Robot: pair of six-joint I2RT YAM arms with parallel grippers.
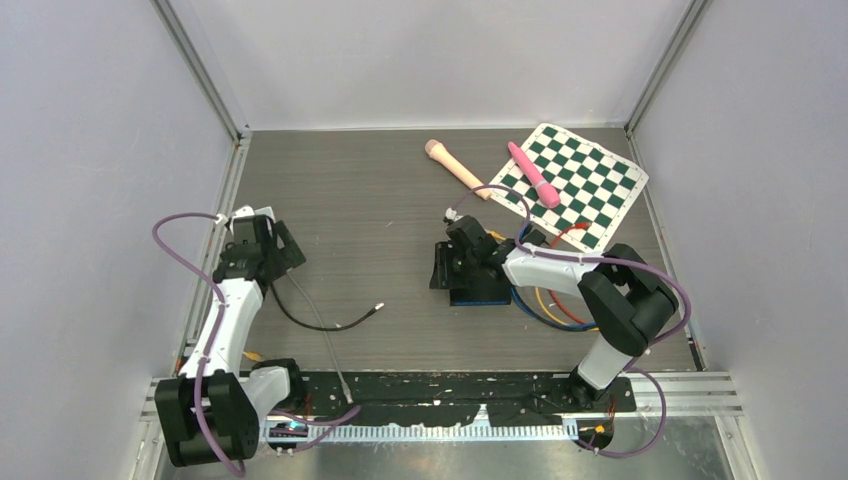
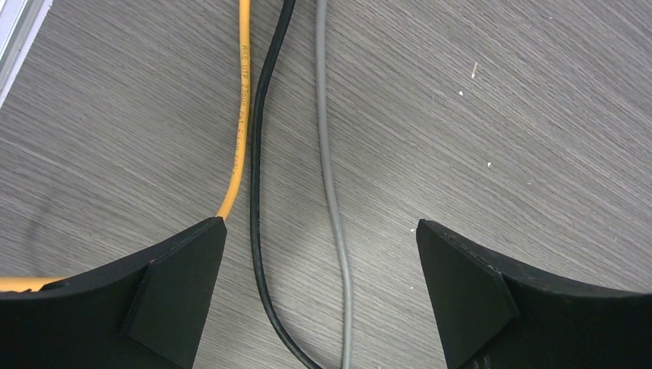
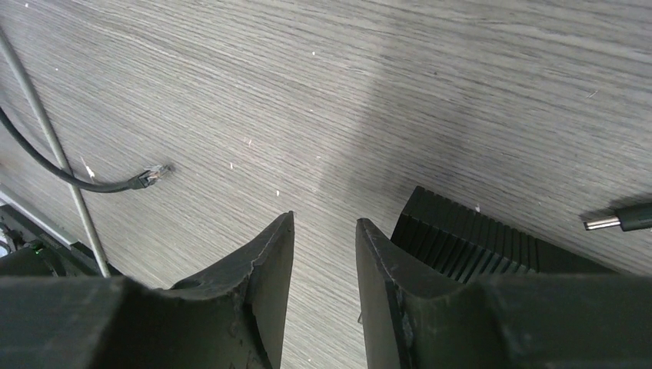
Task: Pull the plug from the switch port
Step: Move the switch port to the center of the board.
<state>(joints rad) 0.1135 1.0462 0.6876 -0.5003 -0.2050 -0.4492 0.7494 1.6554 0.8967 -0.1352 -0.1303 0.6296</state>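
Right tool (image 3: 324,223) hangs beside the switch (image 3: 469,242) on the bench (image 3: 400,84), jaws narrowly parted, gripping nothing. Left tool (image 2: 321,224) is spread wide over cables (image 2: 332,184). One plug (image 3: 156,174) lies loose. Plug already out, I judge; next, the arms must back away.

Grey table (image 1: 380,200) — cables (image 1: 320,324), switch (image 1: 480,297), checkerboard (image 1: 585,185).

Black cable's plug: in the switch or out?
Out: the plug lies free on the table, apart from the switch.
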